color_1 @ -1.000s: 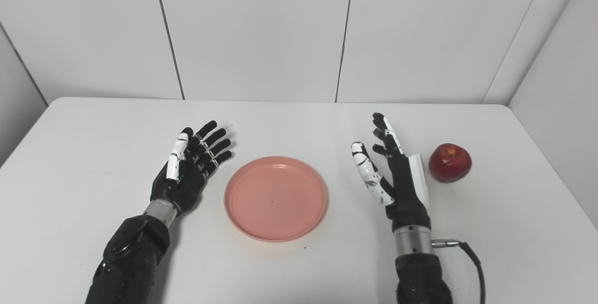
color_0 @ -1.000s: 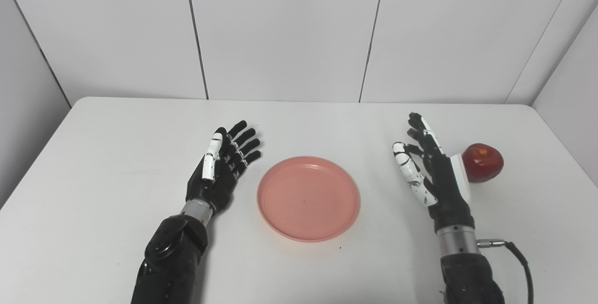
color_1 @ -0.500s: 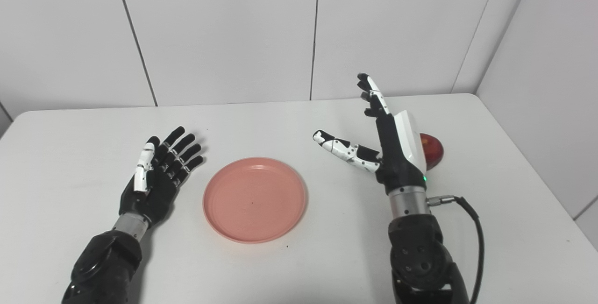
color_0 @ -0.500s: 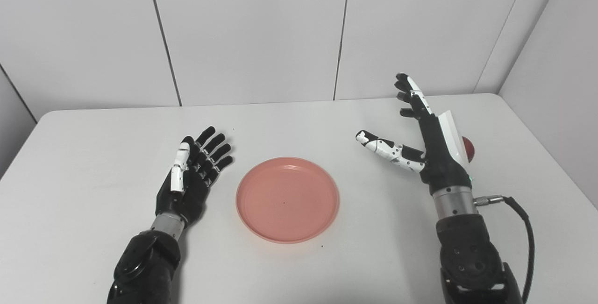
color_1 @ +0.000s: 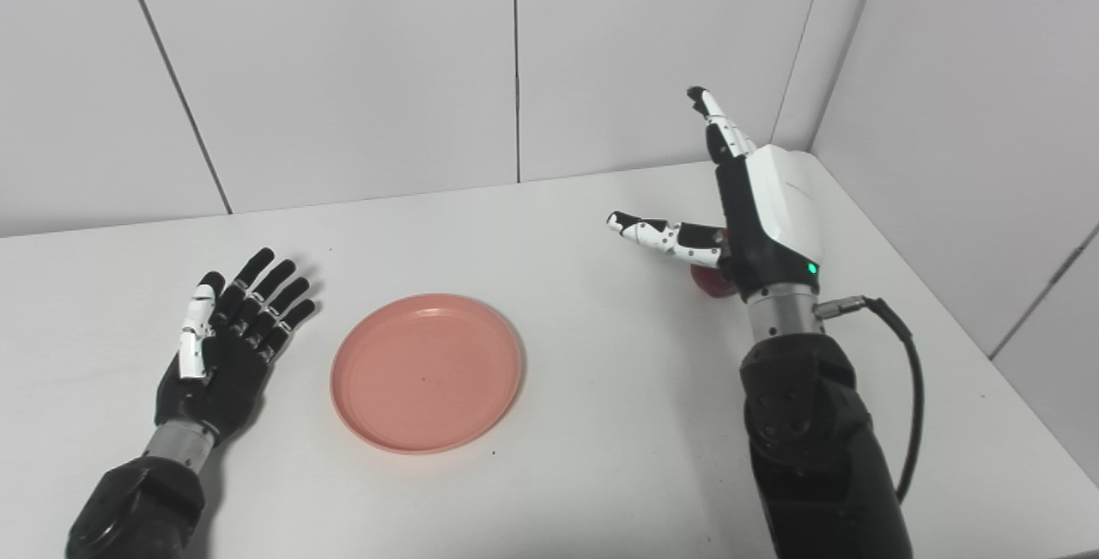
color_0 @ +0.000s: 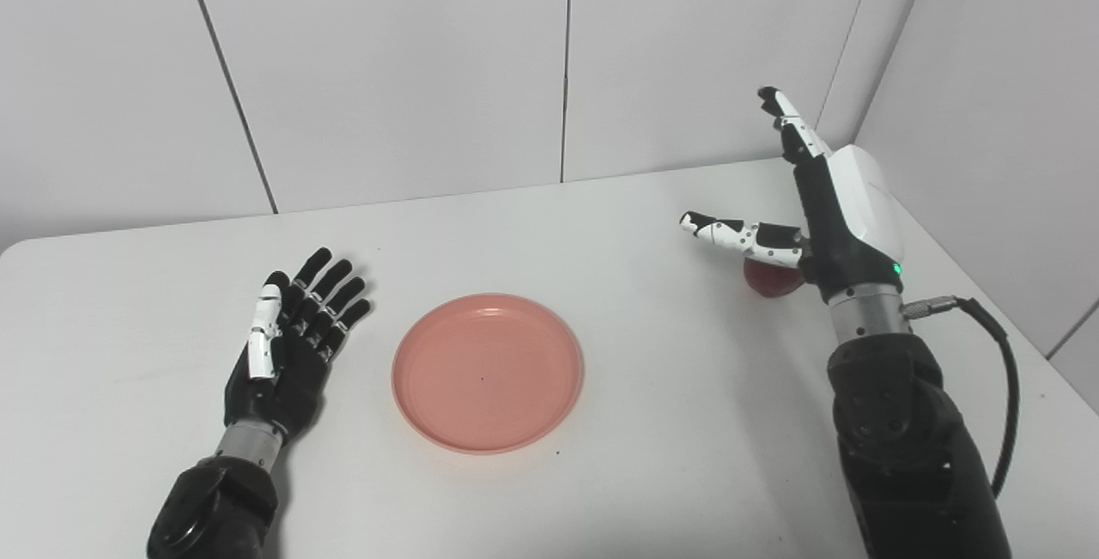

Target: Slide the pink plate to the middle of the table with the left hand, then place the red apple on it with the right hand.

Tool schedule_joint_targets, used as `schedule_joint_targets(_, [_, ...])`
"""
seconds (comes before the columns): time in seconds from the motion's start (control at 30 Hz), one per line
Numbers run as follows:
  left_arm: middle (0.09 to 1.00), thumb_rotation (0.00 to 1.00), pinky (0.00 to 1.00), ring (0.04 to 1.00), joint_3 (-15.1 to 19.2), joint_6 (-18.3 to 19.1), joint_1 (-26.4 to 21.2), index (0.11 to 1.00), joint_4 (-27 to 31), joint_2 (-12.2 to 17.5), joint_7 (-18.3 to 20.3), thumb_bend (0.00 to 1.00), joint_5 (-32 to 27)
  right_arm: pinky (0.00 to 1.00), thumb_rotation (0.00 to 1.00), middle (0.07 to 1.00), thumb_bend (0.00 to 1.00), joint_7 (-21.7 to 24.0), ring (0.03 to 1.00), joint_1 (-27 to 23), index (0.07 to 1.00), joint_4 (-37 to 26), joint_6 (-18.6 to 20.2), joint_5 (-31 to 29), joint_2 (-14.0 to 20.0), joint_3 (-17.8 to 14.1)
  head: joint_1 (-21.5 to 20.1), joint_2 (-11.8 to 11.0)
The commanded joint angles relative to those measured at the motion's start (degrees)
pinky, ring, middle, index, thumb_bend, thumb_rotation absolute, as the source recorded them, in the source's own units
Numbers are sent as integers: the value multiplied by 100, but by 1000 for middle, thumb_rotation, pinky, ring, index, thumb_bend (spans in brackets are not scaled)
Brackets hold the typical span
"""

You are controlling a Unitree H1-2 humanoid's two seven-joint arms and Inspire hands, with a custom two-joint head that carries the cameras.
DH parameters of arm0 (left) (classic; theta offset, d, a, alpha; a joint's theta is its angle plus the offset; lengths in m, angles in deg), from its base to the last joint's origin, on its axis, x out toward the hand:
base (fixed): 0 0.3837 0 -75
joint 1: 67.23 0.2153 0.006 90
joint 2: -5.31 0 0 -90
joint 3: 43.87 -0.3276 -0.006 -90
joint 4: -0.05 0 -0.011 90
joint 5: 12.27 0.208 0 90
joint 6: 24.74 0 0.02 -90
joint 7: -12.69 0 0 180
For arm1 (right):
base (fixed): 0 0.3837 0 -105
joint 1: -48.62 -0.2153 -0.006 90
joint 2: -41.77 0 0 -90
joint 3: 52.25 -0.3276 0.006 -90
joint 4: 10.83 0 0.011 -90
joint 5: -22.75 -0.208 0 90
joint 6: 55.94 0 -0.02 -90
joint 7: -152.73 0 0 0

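Mostly hidden red apple (color_0: 770,279) beneath right hand (color_0: 828,215), fingers (color_0: 794,134) spread apart, holding nothing.

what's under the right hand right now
Part of the red apple shows below the open right hand, resting on the table. The hand covers the rest of it.

The pink plate (color_0: 488,373) looks like smooth matt plastic; the table (color_0: 652,422) is smooth, white and slightly shiny.
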Motion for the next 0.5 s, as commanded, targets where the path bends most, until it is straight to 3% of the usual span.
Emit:
schedule_joint_targets(0.0, [889,1000,869,880,25,78,32,874,-144,82,-52,350,26,798,415,931,989,155,901,-187,938,-223,171,43,229,-75,2,-7])
schedule_joint_targets(0.2, [889,1000,870,878,55,26,34,871,-173,102,-33,347,2,775,348,973,1000,638,915,-139,984,-230,266,30,440,-216,-85,19])
schedule_joint_targets(0.47, [901,1000,879,889,92,-53,21,884,-274,144,27,346,-50,855,336,993,1000,858,951,-180,1000,-73,266,116,654,-378,-101,56])
